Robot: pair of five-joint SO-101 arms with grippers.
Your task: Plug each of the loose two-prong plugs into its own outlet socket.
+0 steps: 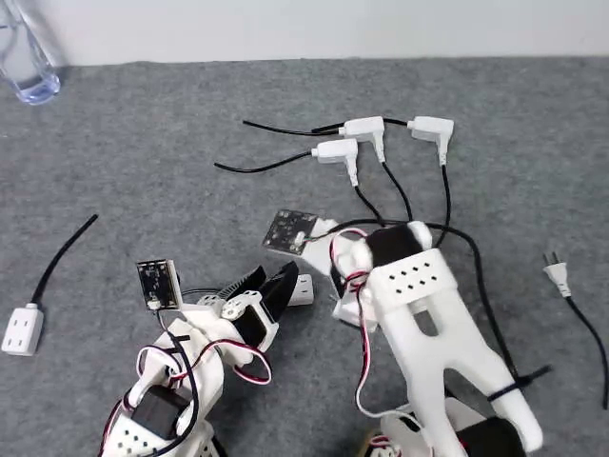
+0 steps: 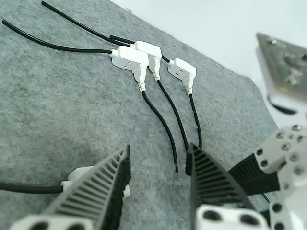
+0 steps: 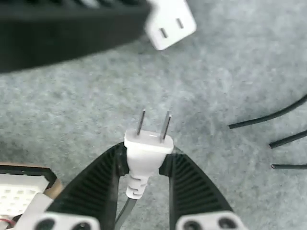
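right gripper (image 3: 145, 160) is clamped on a two-prong plug (image 3: 148, 143), prongs aimed at the white outlet socket (image 3: 170, 24) lying on the grey mat (image 1: 143, 143) just ahead, with a gap between them. left gripper (image 2: 159, 149) is spread open, that socket just beside one finger, not pinched. three joined pairs (image 1: 362, 133) at the far side look done. one loose plug (image 1: 557, 274) sits off right, a spare socket (image 1: 21, 330) off left. so i'd call this the line-up step: next the left probably has to brace the socket while the right pushes straight in, prongs square to the slots.
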